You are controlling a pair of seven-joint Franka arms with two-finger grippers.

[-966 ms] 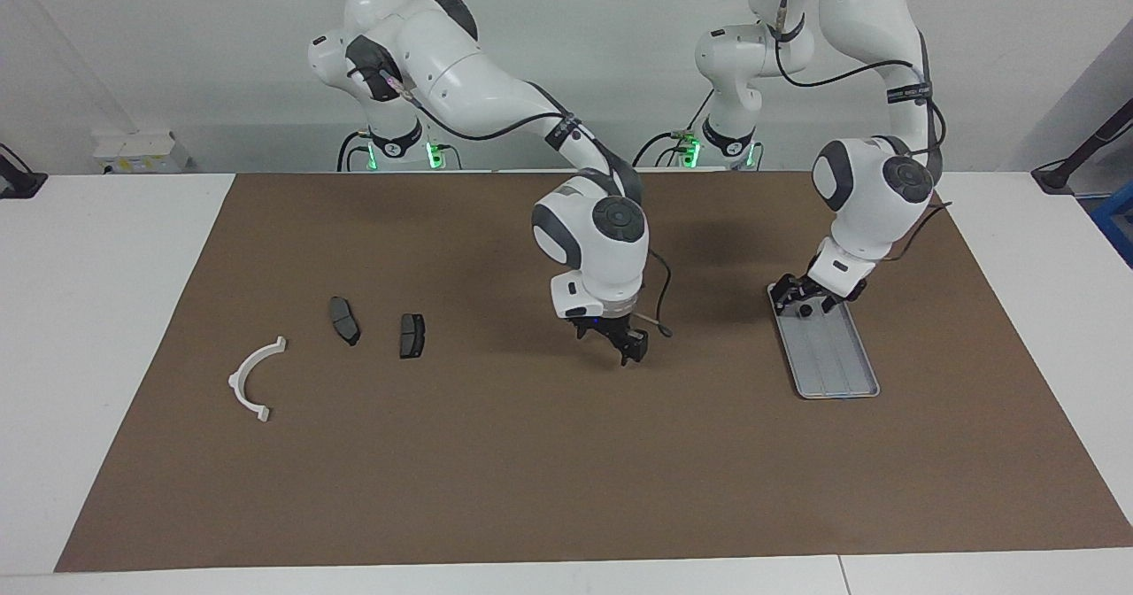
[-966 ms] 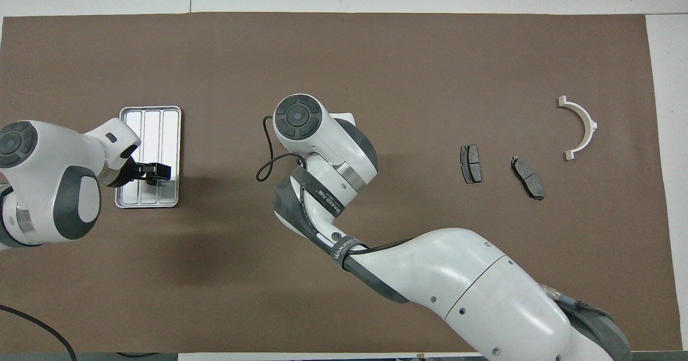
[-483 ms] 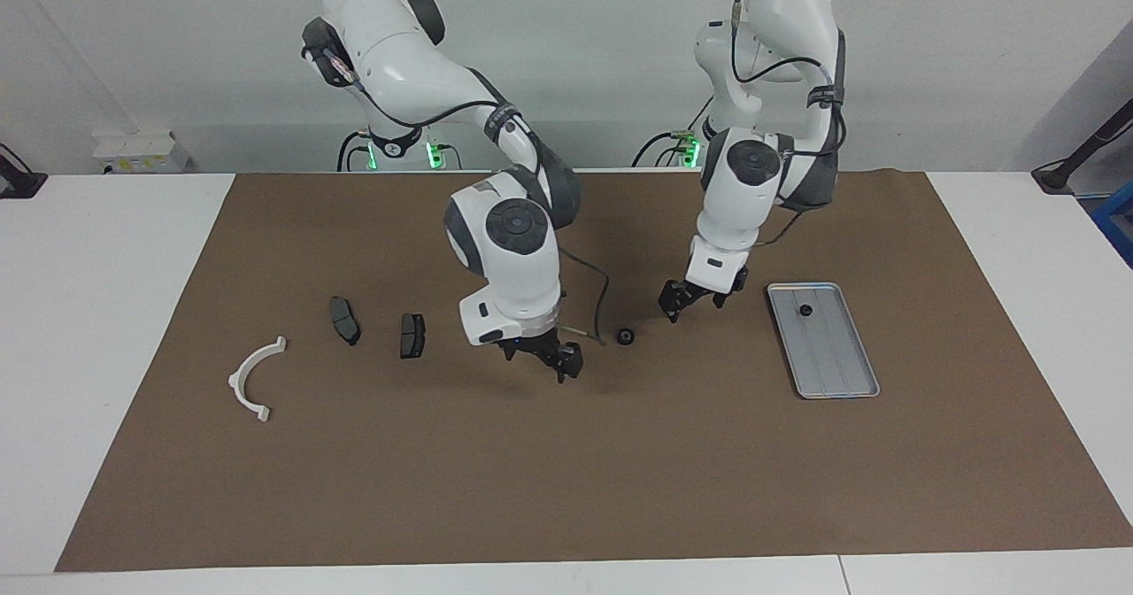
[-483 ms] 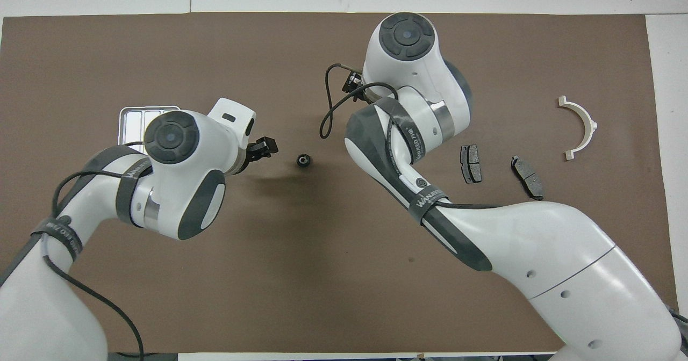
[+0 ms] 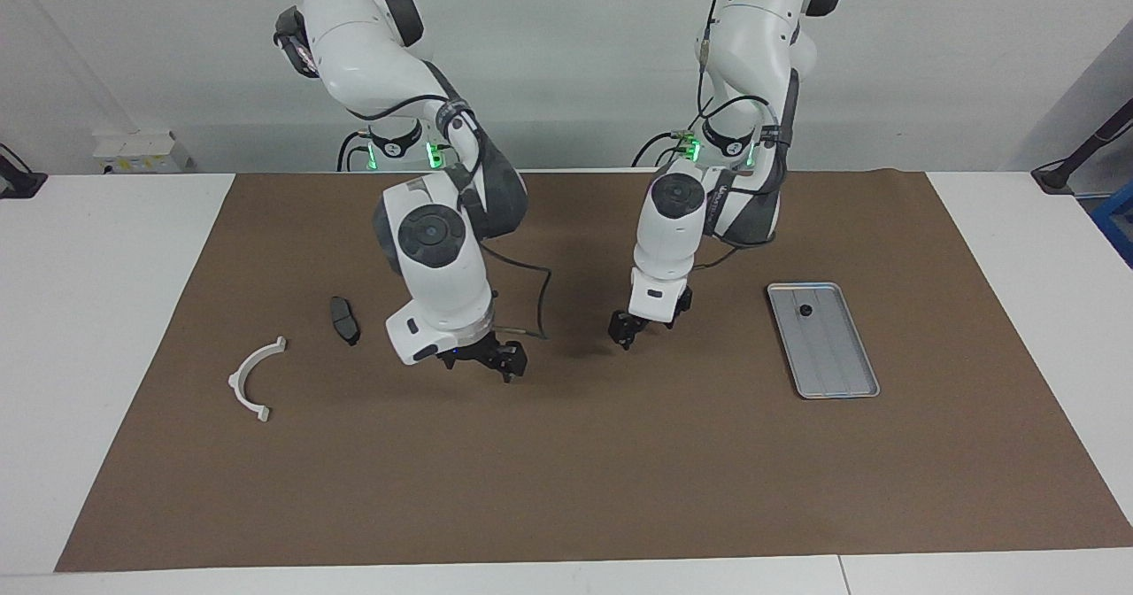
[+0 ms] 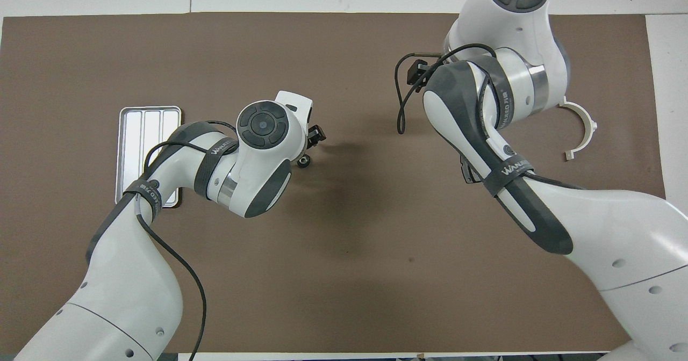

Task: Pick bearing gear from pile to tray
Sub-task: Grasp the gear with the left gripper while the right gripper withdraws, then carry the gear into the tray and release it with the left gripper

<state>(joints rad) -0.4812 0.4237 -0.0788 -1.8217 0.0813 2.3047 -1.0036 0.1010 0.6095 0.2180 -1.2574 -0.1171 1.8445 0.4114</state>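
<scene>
A small black bearing gear (image 6: 304, 161) lies on the brown mat mid-table, peeking out beside my left hand in the overhead view. In the facing view my left gripper (image 5: 622, 333) hangs low right over that spot, open, and hides the gear; I cannot tell whether they touch. The silver tray (image 5: 841, 382) sits toward the left arm's end with one small black round piece (image 5: 805, 310) in it. My right gripper (image 5: 494, 361) hovers open and empty over the mat beside the pile: a white curved bracket (image 5: 252, 381) and a dark brake pad (image 5: 344, 320).
The right arm covers a second brake pad (image 6: 466, 172) except for its edge in the overhead view. The left forearm crosses the tray (image 6: 149, 119) there. Bare brown mat stretches in a strip along the side of the table farther from the robots.
My left gripper left a black piece in the tray and swung to the middle, over the bearing gear. My right gripper moved off that gear toward the pile.
</scene>
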